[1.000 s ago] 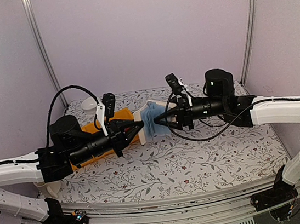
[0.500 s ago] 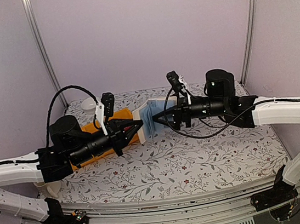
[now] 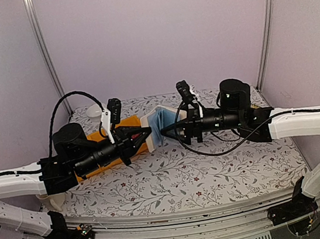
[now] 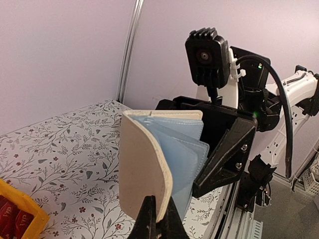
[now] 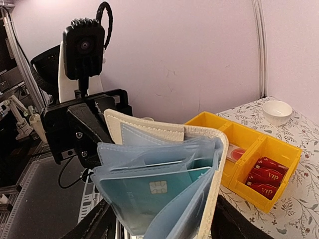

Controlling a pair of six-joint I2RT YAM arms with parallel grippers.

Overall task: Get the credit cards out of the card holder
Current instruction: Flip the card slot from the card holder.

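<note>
The card holder (image 3: 156,126) stands upright above the table between both arms, whitish cover (image 4: 142,169) outside, pale blue leaves (image 4: 187,149) fanned apart. My left gripper (image 4: 158,221) is shut on the lower edge of the cover. In the right wrist view a teal credit card (image 5: 159,191) with a chip sits inside a clear sleeve of the card holder (image 5: 199,149). My right gripper (image 5: 162,231) is open, its fingers (image 5: 92,224) wide on either side of the leaves, touching nothing that I can see. In the top view it (image 3: 168,131) points at the blue leaves.
A yellow bin (image 5: 279,164) with compartments lies on the floral table behind the holder, with red cards (image 5: 262,178) in it. A small white bowl (image 5: 277,110) stands beyond the bin, near the back left corner (image 3: 94,110). Metal rails edge the table.
My right gripper's jaws have spread wider and the arm has shifted a little to the left and toward the front. The holder's leaves show more blue face. The left arm has stayed put.
</note>
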